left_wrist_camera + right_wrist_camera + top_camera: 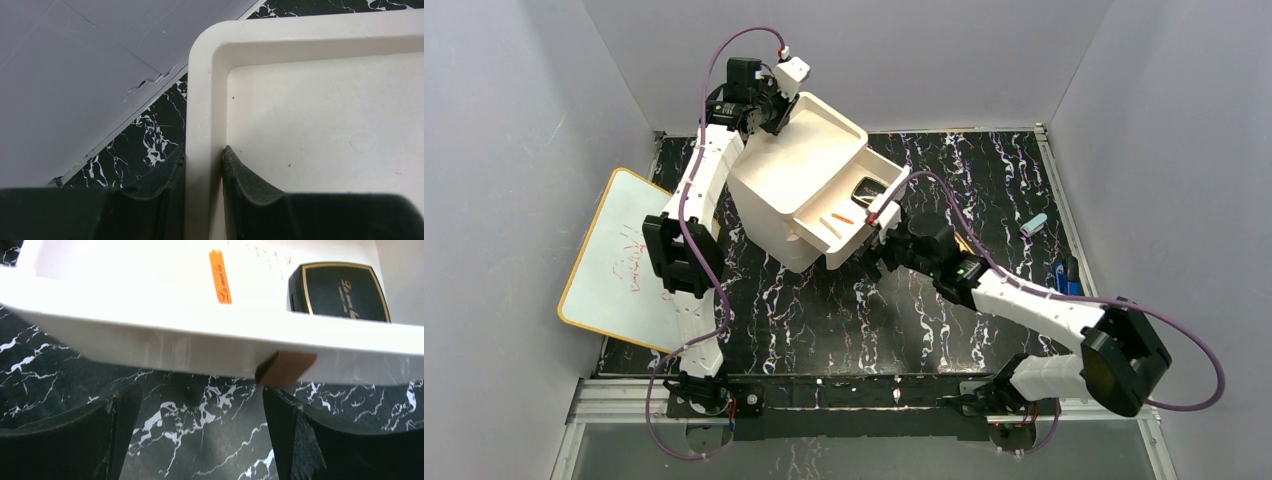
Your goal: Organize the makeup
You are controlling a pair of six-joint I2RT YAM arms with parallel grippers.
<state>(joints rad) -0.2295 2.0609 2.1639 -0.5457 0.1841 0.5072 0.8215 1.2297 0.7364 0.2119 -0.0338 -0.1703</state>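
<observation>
- Presently, your left gripper (204, 162) is clamping the box rim (202, 75); your right gripper (197, 402) is gaping wide before the drawer (150, 342).
- Inside, the black compact (340, 292) is looking rigid and slick: grip opposite edges.

Box (769, 195) drawer (819, 205) open, black compact (871, 190) inside; left gripper (782, 118) at box corner

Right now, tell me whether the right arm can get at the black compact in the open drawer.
Probably yes: the drawer is open, the black compact lies uncovered, and the right gripper is open outside the drawer's front wall, which it must clear.
</observation>
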